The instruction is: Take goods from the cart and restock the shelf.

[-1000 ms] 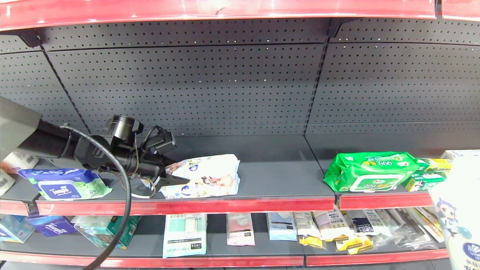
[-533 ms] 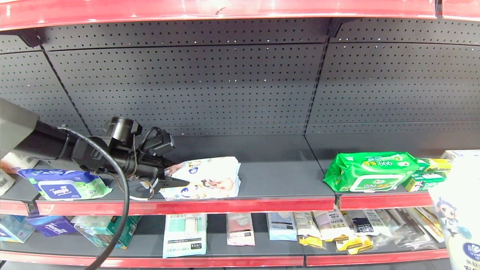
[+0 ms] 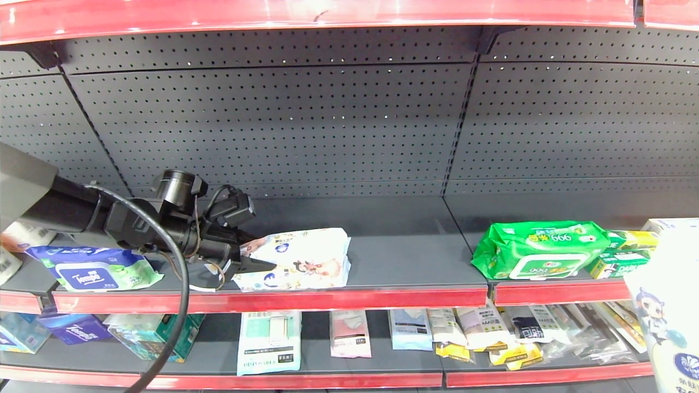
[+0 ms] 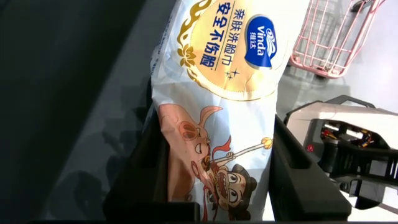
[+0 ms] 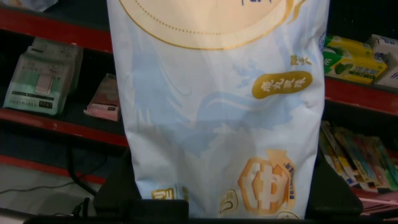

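Note:
A white pack with cartoon figures [image 3: 306, 259] lies flat on the middle shelf [image 3: 404, 256], near its red front edge. My left gripper [image 3: 255, 257] is shut on the end of that pack nearest the arm. In the left wrist view its dark fingers [image 4: 142, 174] press both sides of the white pack [image 4: 217, 93]. My right gripper [image 5: 224, 165] is shut on a second white and pale blue pack [image 5: 217, 93], held upright. That pack [image 3: 669, 311] shows at the lower right of the head view, in front of the shelf. The pink wire cart [image 4: 336, 31] is beyond the white pack in the left wrist view.
A green wipes pack [image 3: 540, 248] and small green boxes [image 3: 628, 256] lie on the middle shelf at the right. A blue and green tissue pack [image 3: 98, 273] lies at the left. Bare shelf stretches between the cartoon pack and the green pack. Several flat packets [image 3: 349, 333] fill the lower shelf.
The left arm moved a little, and the cartoon pack shifted slightly with it. Over the last half second nothing moved.

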`<state>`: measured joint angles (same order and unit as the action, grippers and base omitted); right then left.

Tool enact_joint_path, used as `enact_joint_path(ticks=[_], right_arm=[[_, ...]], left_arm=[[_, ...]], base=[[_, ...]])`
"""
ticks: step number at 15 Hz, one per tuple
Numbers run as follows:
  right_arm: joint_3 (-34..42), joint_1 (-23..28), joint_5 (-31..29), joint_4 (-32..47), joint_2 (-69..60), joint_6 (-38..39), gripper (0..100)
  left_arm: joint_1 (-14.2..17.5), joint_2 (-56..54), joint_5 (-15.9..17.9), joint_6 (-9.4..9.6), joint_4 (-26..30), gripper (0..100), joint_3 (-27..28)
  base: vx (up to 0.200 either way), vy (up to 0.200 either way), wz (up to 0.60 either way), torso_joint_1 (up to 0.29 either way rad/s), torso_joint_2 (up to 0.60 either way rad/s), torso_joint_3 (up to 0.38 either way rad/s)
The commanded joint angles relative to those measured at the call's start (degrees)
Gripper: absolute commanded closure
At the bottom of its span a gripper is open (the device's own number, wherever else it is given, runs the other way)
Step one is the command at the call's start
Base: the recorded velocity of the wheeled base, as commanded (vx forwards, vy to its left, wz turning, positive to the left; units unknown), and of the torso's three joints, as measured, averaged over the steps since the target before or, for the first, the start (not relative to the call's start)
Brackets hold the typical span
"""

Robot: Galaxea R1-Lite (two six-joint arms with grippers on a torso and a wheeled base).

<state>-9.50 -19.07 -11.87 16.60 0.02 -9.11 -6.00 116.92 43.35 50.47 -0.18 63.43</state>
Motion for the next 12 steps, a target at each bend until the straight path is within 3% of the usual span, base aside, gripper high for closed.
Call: enact_joint_path(ticks=[1, 10, 11, 12], right_arm=[[0.00, -0.01, 0.01, 0.01, -0.02, -0.03, 100], [0.00, -0.01, 0.01, 0.01, -0.02, -0.03, 100], [0.00, -0.01, 0.01, 0.01, -0.02, -0.03, 100], [0.00, -0.01, 0.01, 0.01, -0.02, -0.03, 100]], left_arm=[[0.02, 0.24, -0.20, 0.07, 0.01, 100, -0.15], [-0.15, 0.24, -0.46, 0.33, -0.26, 100, 0.12], [-0.15, 0.24, -0.46, 0.33, -0.26, 0, 0.12], [-0.15, 0.06, -0.46, 0.33, -0.17, 0, 0.12]], base=[[0.000, 0.000, 0.00, 0.000, 0.00, 0.000], [0.000, 0.000, 0.00, 0.000, 0.00, 0.000], [0.000, 0.000, 0.00, 0.000, 0.00, 0.000], [0.000, 0.000, 0.00, 0.000, 0.00, 0.000]])
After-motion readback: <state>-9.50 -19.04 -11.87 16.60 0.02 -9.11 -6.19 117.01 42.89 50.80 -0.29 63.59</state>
